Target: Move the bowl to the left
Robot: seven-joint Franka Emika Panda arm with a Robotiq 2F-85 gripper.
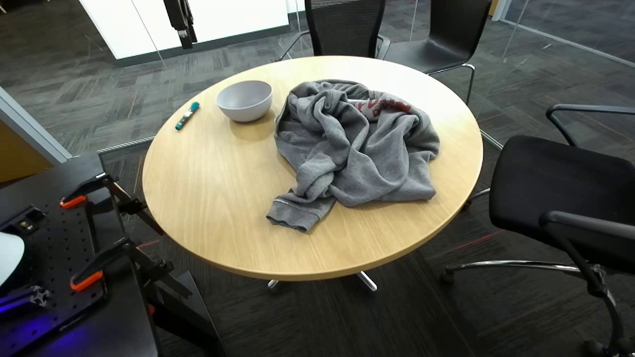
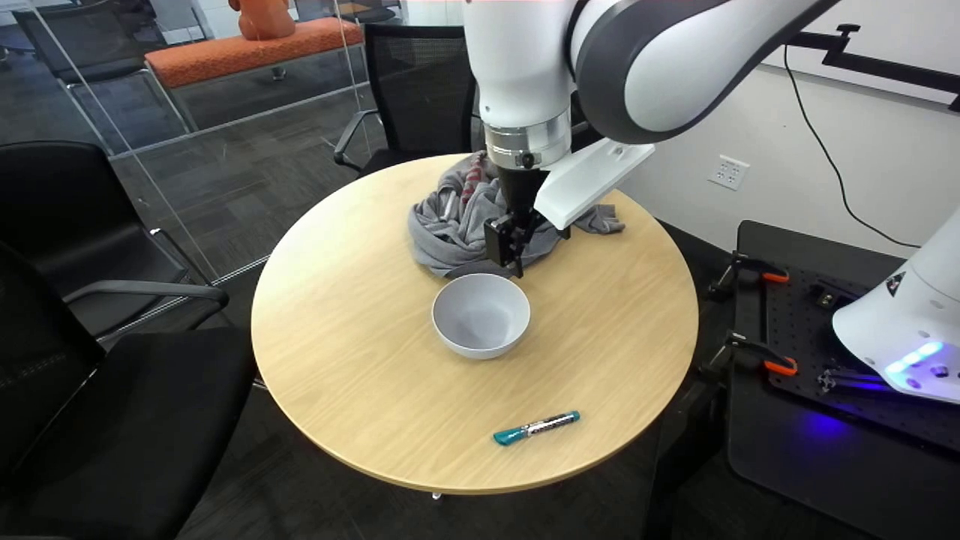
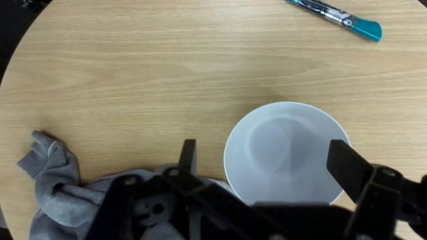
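Note:
The bowl is light grey, round and upright, and stands on the round wooden table. It shows in both exterior views [image 1: 245, 100] [image 2: 481, 315] and in the wrist view [image 3: 283, 156]. Inside it is empty. My gripper [image 2: 538, 251] is open, with nothing between its fingers, and hangs in the air above the table. In the wrist view the gripper [image 3: 263, 141] has its fingers wide apart over the bowl, one to the left of the rim and one over the right rim. In an exterior view only a dark fingertip part of the gripper [image 1: 186, 37] shows at the top edge.
A crumpled grey sweatshirt [image 1: 357, 144] lies beside the bowl; it also shows in an exterior view [image 2: 457, 225] and the wrist view [image 3: 63, 193]. A teal marker [image 1: 187, 116] lies near the table edge [image 2: 472, 489]. Black chairs [image 1: 560, 183] stand around the table.

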